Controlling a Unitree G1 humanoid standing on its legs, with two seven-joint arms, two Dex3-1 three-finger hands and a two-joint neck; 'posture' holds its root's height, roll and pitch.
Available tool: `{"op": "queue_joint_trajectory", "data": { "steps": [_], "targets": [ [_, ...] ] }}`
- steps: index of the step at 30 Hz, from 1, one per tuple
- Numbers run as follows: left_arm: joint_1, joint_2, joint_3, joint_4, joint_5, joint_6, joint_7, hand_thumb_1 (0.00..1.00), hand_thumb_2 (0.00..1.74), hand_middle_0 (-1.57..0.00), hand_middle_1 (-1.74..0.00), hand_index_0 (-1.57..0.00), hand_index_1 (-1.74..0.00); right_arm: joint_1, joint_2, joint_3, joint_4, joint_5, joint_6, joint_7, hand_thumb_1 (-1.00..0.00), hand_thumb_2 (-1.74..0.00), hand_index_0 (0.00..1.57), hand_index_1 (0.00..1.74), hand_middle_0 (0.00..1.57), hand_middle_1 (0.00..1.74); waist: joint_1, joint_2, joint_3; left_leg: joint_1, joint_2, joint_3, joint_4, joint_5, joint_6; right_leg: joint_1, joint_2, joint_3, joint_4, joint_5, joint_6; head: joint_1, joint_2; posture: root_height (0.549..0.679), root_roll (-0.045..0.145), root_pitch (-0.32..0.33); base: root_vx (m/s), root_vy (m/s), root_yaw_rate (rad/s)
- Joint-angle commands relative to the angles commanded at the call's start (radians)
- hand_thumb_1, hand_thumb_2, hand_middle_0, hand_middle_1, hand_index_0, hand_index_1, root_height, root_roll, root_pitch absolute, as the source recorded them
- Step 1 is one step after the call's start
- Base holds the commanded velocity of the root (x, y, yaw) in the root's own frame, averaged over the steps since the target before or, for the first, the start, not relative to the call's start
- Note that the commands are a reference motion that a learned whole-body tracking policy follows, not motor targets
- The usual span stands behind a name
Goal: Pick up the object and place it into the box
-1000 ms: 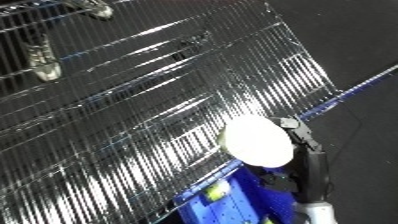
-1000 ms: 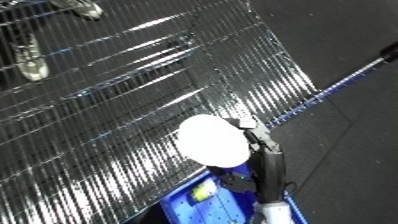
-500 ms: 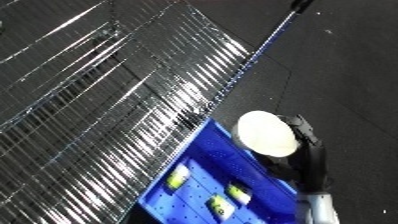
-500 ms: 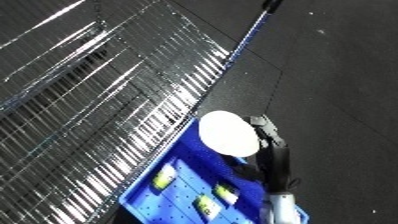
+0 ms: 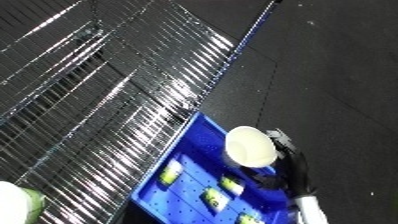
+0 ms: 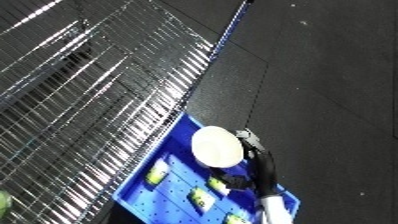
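Far left, a wire rack [image 5: 107, 90] w/ shiny bars runs diagonally; pale round thing [image 5: 16, 202] peeks in at the lower-left corner, can't tell what. Next, the blue bin [image 5: 191, 150] on the dark floor [image 5: 338, 75], hard against the rack's edge, a few yellow-green items [image 5: 171, 172] inside. Right hand [image 5: 289, 167] has its fingers curled round a white bowl [image 5: 250, 146], held over the bin's right edge. Bowl looks stiff, light, smooth, prob. slippery; rim is the spot to hold. Left hand not visible.
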Motion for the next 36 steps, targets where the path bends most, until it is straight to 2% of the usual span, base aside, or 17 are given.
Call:
{"op": "queue_joint_trajectory", "data": {
  "steps": [6,16,24,28,29,31,32,35,36],
  "targets": [
    [-0.009,0.002,-0.009,0.005,0.000,0.001,0.001,1.00,1.74,-1.57,-1.74,-1.57,-1.74,-0.005,0.002,0.019,0.044,0.005,-0.003,-0.003,0.00,0.00,0.00,0.00,0.00,0.00,0.008,0.001,0.002,-0.007,-0.006,-0.006,0.001,0.004,0.0000,-0.006,0.0016,-0.002,0.006,0.002,-0.0008,0.003,-0.009,0.629,0.099,0.069,-0.005,-0.012,0.040],
    [-0.012,0.000,-0.016,0.017,-0.007,-0.002,0.001,1.00,1.74,-1.57,-1.74,-1.57,-1.74,-0.011,0.004,0.034,0.060,-0.005,-0.008,-0.004,0.00,0.00,0.00,0.00,0.00,0.00,0.017,-0.003,0.006,-0.013,-0.007,-0.014,-0.002,0.014,-0.0038,-0.005,0.0005,-0.004,0.005,0.006,-0.0034,-0.032,-0.025,0.629,0.100,0.066,-0.005,-0.002,0.035],
    [-0.017,-0.002,-0.030,0.006,-0.008,0.014,0.009,1.00,1.74,-1.57,-1.74,-1.57,-1.74,-0.035,0.032,0.078,-0.041,-0.021,0.031,0.040,0.00,0.00,0.00,0.00,0.00,0.00,0.044,-0.018,0.006,-0.021,-0.014,-0.037,-0.006,0.025,-0.0048,0.001,-0.0034,-0.010,0.003,0.008,-0.0060,-0.157,-0.022,0.630,0.098,0.062,-0.025,-0.031,0.072],
    [-0.034,-0.008,-0.043,0.015,0.002,0.017,0.013,1.00,1.74,-1.57,-1.74,-1.57,-1.74,-0.080,0.027,0.110,-0.093,-0.022,0.069,0.090,0.00,0.00,0.00,0.00,0.00,0.00,0.065,-0.021,0.003,-0.019,-0.023,-0.051,-0.005,0.029,-0.0086,0.010,-0.0103,-0.016,0.004,0.006,-0.0070,-0.211,-0.038,0.630,0.099,0.052,-0.007,-0.030,0.090],
    [-0.041,-0.011,-0.047,0.018,0.004,0.024,0.015,1.00,1.74,-1.57,-1.74,-1.57,-1.74,-0.102,0.021,0.124,-0.115,-0.022,0.088,0.120,0.00,0.00,0.00,0.00,0.00,0.00,0.076,-0.023,0.000,-0.019,-0.026,-0.058,-0.002,0.030,-0.0108,0.016,-0.0153,-0.019,0.004,0.006,-0.0073,-0.239,-0.050,0.630,0.100,0.046,0.026,-0.026,0.102],
    [-0.043,-0.011,-0.049,0.020,0.005,0.028,0.015,1.00,1.74,-1.57,-1.74,-1.57,-1.74,-0.113,0.018,0.129,-0.124,-0.024,0.098,0.133,0.00,0.00,0.00,0.00,0.00,0.00,0.082,-0.024,-0.002,-0.019,-0.028,-0.061,-0.001,0.031,-0.0119,0.019,-0.0178,-0.021,0.004,0.006,-0.0072,-0.249,-0.055,0.630,0.101,0.044,0.029,-0.030,0.118],
    [-0.048,-0.013,-0.053,0.028,0.006,0.036,0.013,1.00,1.74,-1.57,-1.74,-1.57,-1.74,-0.138,0.014,0.141,-0.137,-0.036,0.117,0.160,0.00,0.00,0.00,0.00,0.00,0.00,0.093,-0.026,-0.007,-0.018,-0.031,-0.067,0.001,0.033,-0.0136,0.024,-0.0229,-0.025,0.004,0.006,-0.0070,-0.288,-0.065,0.631,0.102,0.039,0.032,-0.035,0.134],
    [-0.055,-0.015,-0.056,0.039,0.006,0.043,0.007,1.00,1.74,-1.57,-1.74,-1.57,-1.74,-0.165,0.009,0.152,-0.145,-0.058,0.140,0.182,0.00,0.00,0.00,0.00,0.00,0.00,0.104,-0.029,-0.010,-0.018,-0.034,-0.073,0.002,0.035,-0.0154,0.027,-0.0278,-0.030,0.003,0.007,-0.0067,-0.314,-0.063,0.631,0.102,0.036,0.022,-0.034,0.133],
    [-0.063,-0.019,-0.060,0.050,0.007,0.050,0.001,1.00,1.74,-1.57,-1.74,-1.57,-1.74,-0.196,0.003,0.166,-0.151,-0.078,0.164,0.200,0.00,0.00,0.00,0.00,0.00,0.00,0.116,-0.032,-0.013,-0.020,-0.036,-0.078,0.007,0.036,-0.0180,0.029,-0.0345,-0.034,0.000,0.011,-0.0062,-0.361,-0.058,0.631,0.102,0.031,0.020,-0.040,0.157]
  ]
}}
